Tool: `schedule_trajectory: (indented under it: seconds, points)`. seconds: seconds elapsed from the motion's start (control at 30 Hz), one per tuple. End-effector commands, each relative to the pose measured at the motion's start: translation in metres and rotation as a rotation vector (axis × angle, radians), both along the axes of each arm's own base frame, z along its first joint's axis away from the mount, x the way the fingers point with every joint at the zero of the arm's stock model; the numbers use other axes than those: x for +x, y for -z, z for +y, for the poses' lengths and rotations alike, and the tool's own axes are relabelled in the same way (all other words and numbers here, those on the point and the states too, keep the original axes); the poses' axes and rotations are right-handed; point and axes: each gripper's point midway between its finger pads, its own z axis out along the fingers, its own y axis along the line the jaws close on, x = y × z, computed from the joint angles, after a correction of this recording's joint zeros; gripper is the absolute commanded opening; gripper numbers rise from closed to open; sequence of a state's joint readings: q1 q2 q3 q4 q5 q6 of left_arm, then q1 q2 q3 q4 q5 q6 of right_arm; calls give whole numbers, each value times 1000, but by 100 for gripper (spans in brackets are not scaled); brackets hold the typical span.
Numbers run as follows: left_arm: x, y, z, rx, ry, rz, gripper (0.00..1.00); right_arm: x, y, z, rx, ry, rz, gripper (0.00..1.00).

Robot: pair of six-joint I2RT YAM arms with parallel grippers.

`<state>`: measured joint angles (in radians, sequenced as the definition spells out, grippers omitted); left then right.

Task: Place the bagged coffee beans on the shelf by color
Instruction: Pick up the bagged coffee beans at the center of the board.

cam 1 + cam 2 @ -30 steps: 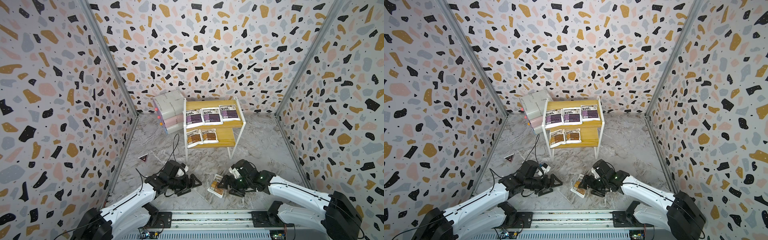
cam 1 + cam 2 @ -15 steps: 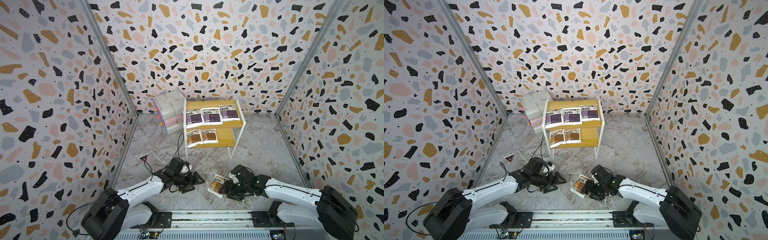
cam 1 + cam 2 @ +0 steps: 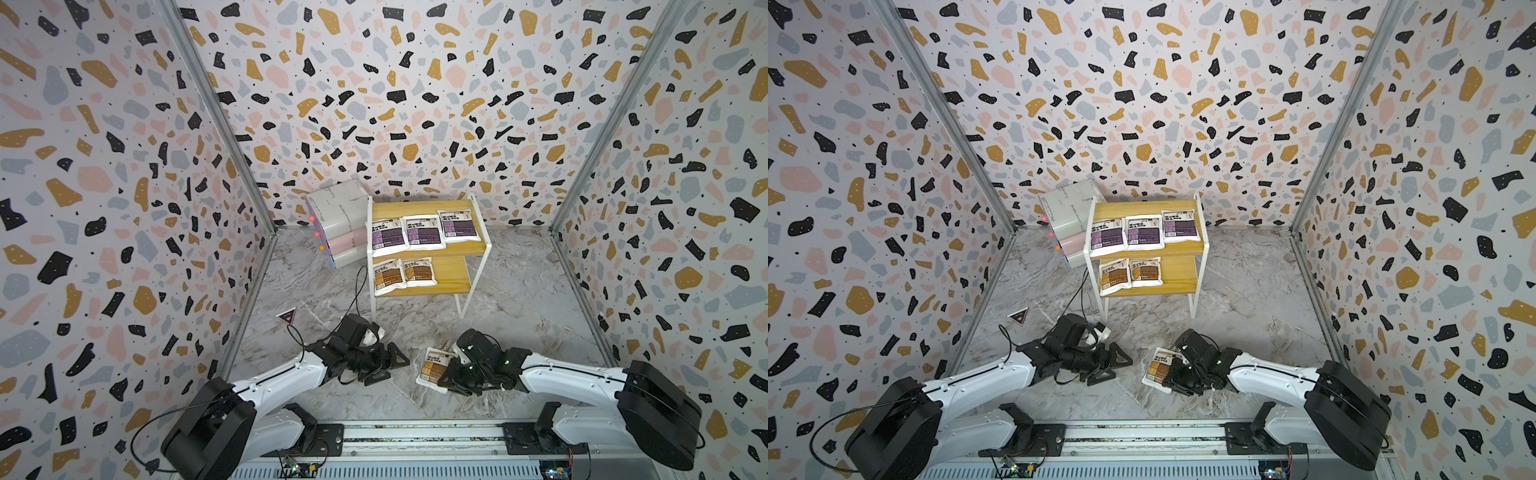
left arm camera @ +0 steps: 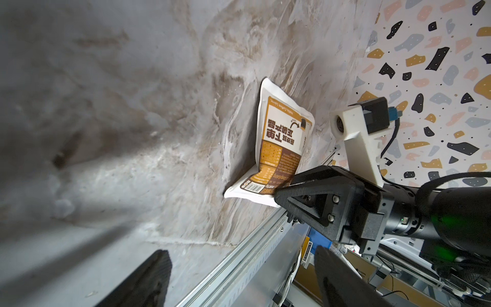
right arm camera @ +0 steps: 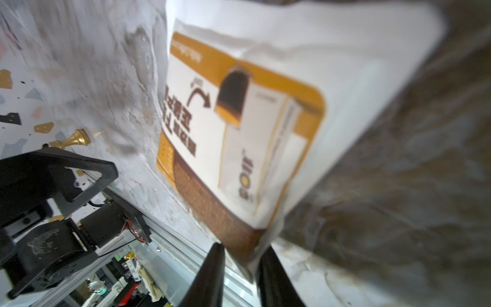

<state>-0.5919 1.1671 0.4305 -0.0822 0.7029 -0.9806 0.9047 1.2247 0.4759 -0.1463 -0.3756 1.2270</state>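
The right hand [image 5: 240, 251], wide open a second ago, now pinches the near edge of the last brown-orange pouch [image 3: 434, 365] on the tabletop [image 3: 519, 316], readying its lift to the shelf [image 3: 453, 270]; the left hand [image 3: 388, 368] gapes empty.

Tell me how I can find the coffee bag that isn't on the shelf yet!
Find the yellow shelf by the back wall, then come forward over the marble floor. The bag lies there, one edge pinched by the right gripper. Its label is brown-orange like the two bags on the lower board, but it alone is off the shelf.
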Motion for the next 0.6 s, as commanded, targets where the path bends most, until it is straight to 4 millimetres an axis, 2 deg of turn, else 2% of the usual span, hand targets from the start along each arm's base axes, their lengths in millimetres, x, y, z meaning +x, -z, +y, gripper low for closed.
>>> schedule_trajectory:
  seconds: [0.0,0.17,0.3,0.4,0.57]
  points:
    - [-3,-9,-3,-29,27,-31,89,9,-18,2,14,3,-69,18]
    - [-6,-15,-1,-34,38,-39,89,8,-27,-4,12,1,-99,16]
    - [-7,-28,-4,-74,43,-58,90,8,-48,-11,22,-14,-158,14]
    - [-6,-47,-10,-145,43,-78,90,8,-71,-13,46,-51,-225,13]
    - [1,-86,-23,-271,67,-109,90,7,-110,-5,144,-141,-310,12]
